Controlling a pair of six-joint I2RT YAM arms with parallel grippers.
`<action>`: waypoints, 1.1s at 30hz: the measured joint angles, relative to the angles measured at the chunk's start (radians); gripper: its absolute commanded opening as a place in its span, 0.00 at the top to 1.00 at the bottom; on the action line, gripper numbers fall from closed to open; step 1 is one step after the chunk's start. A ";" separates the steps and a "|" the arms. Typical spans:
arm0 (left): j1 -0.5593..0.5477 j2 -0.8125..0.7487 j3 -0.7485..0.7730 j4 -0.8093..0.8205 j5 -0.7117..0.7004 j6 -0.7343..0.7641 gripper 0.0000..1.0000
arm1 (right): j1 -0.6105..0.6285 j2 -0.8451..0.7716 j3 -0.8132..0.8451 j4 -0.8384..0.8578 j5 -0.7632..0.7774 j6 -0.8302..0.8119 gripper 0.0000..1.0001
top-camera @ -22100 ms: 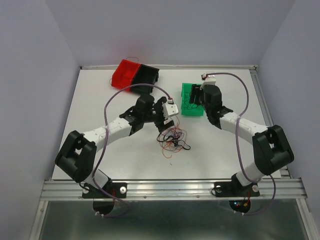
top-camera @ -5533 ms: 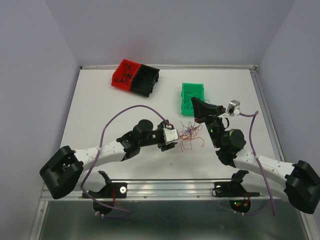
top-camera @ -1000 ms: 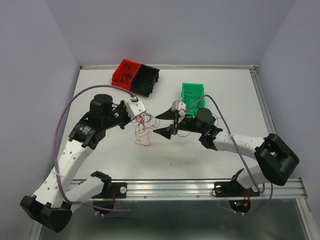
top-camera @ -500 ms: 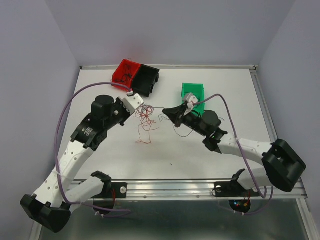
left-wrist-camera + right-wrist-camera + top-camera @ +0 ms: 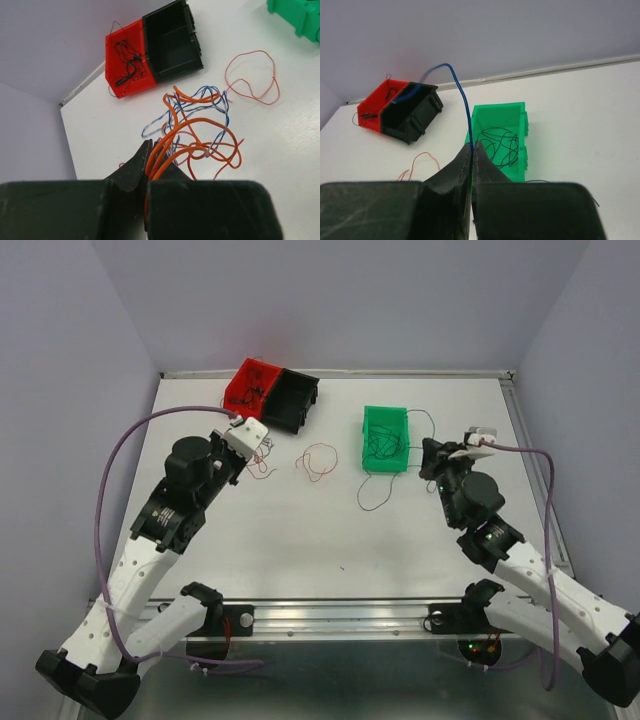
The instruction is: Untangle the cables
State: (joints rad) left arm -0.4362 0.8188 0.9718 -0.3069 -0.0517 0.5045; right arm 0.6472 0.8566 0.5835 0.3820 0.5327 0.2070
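The cables are thin wires, pulled apart into groups. My left gripper (image 5: 150,150) (image 5: 262,447) is shut on a bunch of orange cables (image 5: 200,135) with blue strands (image 5: 200,95) woven through them, held over the table left of centre. My right gripper (image 5: 471,146) (image 5: 427,452) is shut on a single blue cable (image 5: 460,95) that arcs up from its tips, just right of the green bin (image 5: 385,412). A loose red loop (image 5: 318,462) lies on the table between the arms. A dark strand (image 5: 375,495) lies in front of the green bin.
Dark cables fill the green bin (image 5: 520,107). At the back left stand a red bin (image 5: 250,387) holding a few cables and a black bin (image 5: 295,400) joined to it. The white table (image 5: 300,530) has raised edges at the back and right.
My right gripper went from open to shut and drew back right with the blue cable. The left arm drew left with the orange bunch. The red loop now lies alone on the table.
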 measured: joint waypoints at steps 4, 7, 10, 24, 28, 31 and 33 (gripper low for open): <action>0.001 -0.001 -0.009 -0.002 0.093 0.024 1.00 | -0.002 -0.093 0.000 -0.117 -0.064 -0.005 0.19; 0.001 -0.001 -0.009 -0.008 0.168 0.040 1.00 | -0.005 -0.066 0.023 -0.204 -0.235 -0.028 0.16; 0.001 -0.001 -0.009 -0.026 0.261 0.058 1.00 | -0.005 -0.004 0.028 -0.222 -0.395 -0.051 0.16; -0.004 0.023 -0.050 0.005 0.537 0.061 1.00 | 0.005 0.269 0.027 0.247 -1.054 0.031 0.20; -0.008 0.052 -0.060 0.019 0.541 0.052 1.00 | 0.029 0.333 0.027 0.332 -1.115 0.061 0.20; -0.010 0.054 -0.061 0.022 0.541 0.048 1.00 | 0.049 0.373 0.028 0.359 -1.119 0.079 0.20; -0.014 0.054 -0.061 0.031 0.541 0.045 1.00 | 0.066 0.402 0.032 0.372 -1.112 0.088 0.20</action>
State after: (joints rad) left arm -0.4503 0.8726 0.9108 -0.2764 0.4896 0.5495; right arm 0.7128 1.2587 0.6159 0.7540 -0.5797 0.2947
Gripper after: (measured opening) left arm 0.048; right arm 0.801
